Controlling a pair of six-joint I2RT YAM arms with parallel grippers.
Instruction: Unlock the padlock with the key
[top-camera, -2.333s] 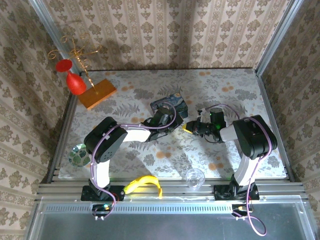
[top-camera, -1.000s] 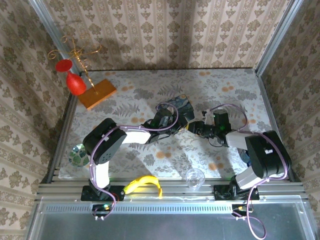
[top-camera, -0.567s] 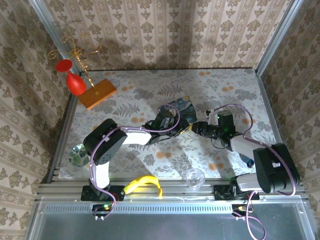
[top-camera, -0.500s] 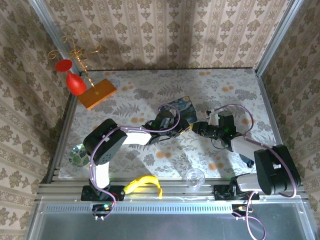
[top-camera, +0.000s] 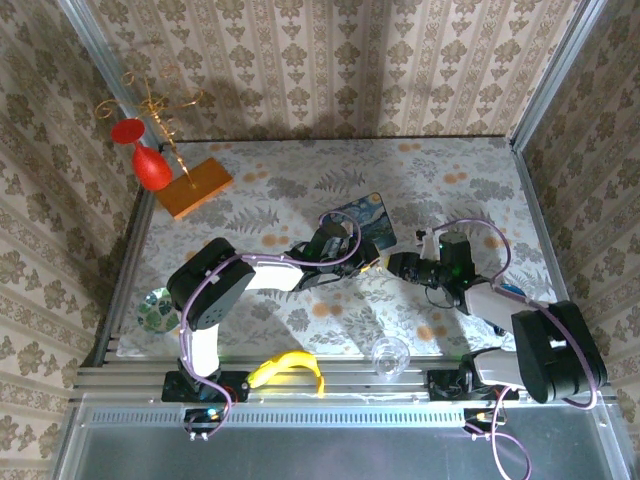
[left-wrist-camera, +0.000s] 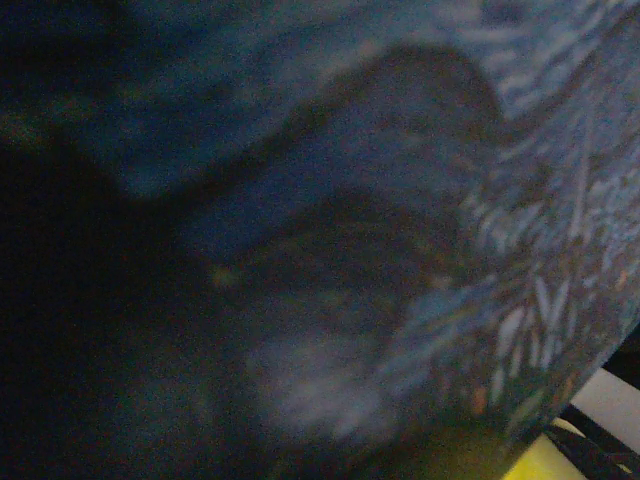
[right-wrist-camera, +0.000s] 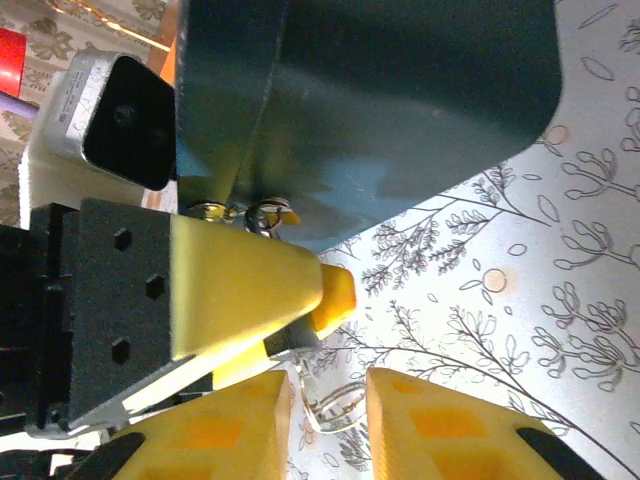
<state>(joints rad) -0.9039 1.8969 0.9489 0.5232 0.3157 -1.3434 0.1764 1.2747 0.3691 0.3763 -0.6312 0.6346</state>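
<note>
Flowered tablecloth (right-wrist-camera: 520, 280) lies below. My left claw (right-wrist-camera: 305, 325) seems clenched on the padlock (right-wrist-camera: 285, 345). Just before it, a key ring (right-wrist-camera: 338, 402) sits between the fingers (right-wrist-camera: 420, 420) of my right claw (right-wrist-camera: 328, 390); whether they grip it I cannot tell. Unlocking is, I judge, not yet done.

Left gripper (top-camera: 372, 262) faces right gripper (top-camera: 397, 266) tip-to-tip — right jaws slightly parted.

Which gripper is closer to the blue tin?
Left. The left gripper is right up against the tin's near side; the right gripper sits off its near right corner, not touching.
</note>
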